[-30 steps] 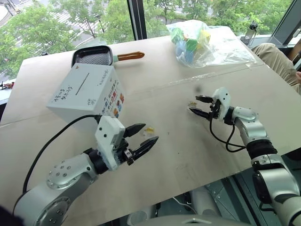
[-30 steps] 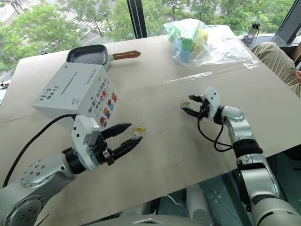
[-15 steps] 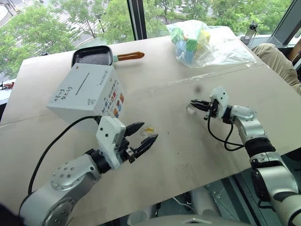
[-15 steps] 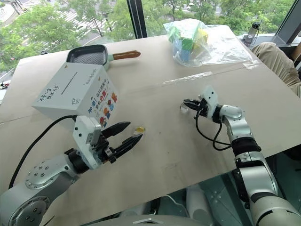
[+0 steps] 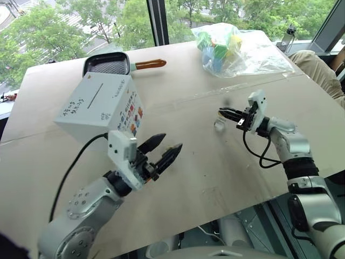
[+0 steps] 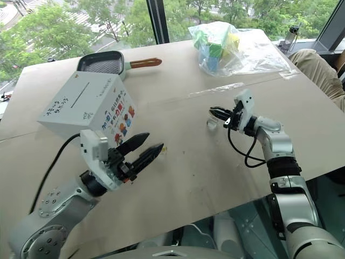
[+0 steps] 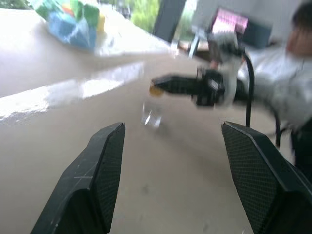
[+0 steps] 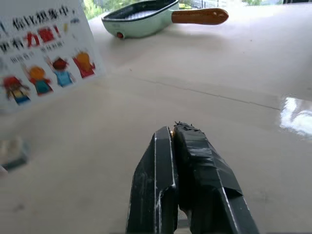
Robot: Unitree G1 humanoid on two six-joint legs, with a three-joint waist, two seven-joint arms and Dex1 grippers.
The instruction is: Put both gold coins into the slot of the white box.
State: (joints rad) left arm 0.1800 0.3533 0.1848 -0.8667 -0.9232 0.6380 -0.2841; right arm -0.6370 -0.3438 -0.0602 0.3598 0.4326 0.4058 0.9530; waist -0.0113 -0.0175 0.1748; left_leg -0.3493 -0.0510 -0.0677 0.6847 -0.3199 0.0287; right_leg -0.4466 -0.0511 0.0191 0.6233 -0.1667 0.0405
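Observation:
The white box stands tilted at the table's left, its slot a thin dark line on the top face. My right gripper hovers just above the table's middle right, shut on a gold coin that peeks out yellow at its tip. A small clear plastic piece lies on the table under that tip. My left gripper is open and empty in front of the box, raised off the table. The other gold coin is partly hidden behind the left fingers.
A pale green square pan with a brown handle sits behind the box. A clear bag of colourful blocks lies at the far right. A person's leg shows at the table's right edge.
My right gripper has shut on a coin and risen off the table, leaving the clear piece behind. My left gripper has rolled and now partly hides the coin near it.

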